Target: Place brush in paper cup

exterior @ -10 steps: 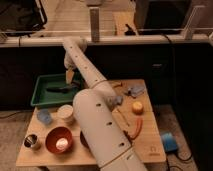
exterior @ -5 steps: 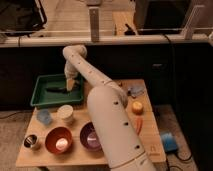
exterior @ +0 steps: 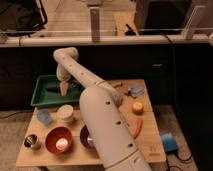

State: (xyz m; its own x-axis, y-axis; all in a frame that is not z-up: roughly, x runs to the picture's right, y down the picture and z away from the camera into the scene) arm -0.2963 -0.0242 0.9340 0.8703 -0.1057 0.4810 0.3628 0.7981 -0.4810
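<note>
Chunky cream-white arm (exterior: 107, 125), rounded tube links, row of little dark dots on it; tan gripper (exterior: 63, 88) over the green tray (exterior: 42, 102).

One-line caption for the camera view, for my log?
Arm stretched out, pincer at the green tray; paper cup stands just in front of the tray.

Wooden table (exterior: 149, 120) with a tray, cups and bowls

A green tray (exterior: 47, 103) sits at its upper left, with the gripper (exterior: 63, 89) over it. Below the tray stand a blue cup (exterior: 44, 116), the paper cup (exterior: 65, 113), a metal cup (exterior: 31, 141), a red bowl (exterior: 59, 140) and a purple bowl (exterior: 86, 138). On the right lie a grey-blue thing (exterior: 135, 91), a yellow ball (exterior: 137, 106) and an orange stick (exterior: 137, 127).
</note>
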